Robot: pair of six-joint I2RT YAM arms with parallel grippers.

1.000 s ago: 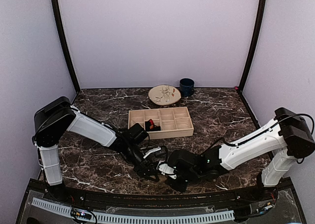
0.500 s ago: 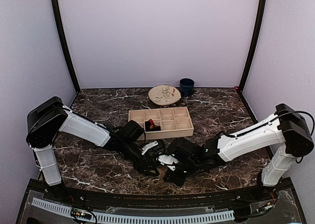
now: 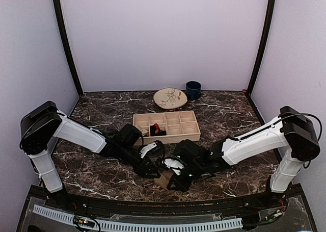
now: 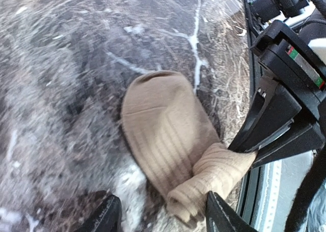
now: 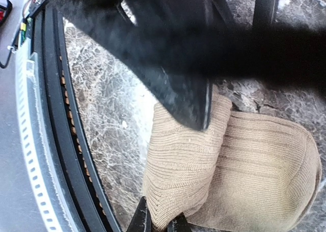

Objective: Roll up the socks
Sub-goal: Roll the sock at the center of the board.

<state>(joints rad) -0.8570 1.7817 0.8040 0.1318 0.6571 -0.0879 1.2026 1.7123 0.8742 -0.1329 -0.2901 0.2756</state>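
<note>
A plain tan ribbed sock (image 3: pixel 164 179) lies near the table's front edge, one end rolled over itself. In the left wrist view the flat part (image 4: pixel 163 125) spreads up and left of the roll (image 4: pixel 216 173). My left gripper (image 4: pixel 163 217) stands open around the roll's near end, its right finger (image 4: pixel 224 214) against the fabric. My right gripper (image 5: pixel 159 225) is shut on the roll's lower edge (image 5: pixel 183 171). A black sock with red (image 3: pixel 157 131) sits in a compartment of the wooden box. The striped sock is out of view.
The wooden divided box (image 3: pixel 191 135) stands mid-table behind the arms. A patterned plate (image 3: pixel 170 98) and a dark blue mug (image 3: pixel 193 89) sit at the back. The black front rail (image 5: pixel 56 114) runs right beside the sock.
My left gripper has opened wider and drawn back to the left. The right gripper has shifted slightly left with the roll, and the tan sock now shows between the two grippers.
</note>
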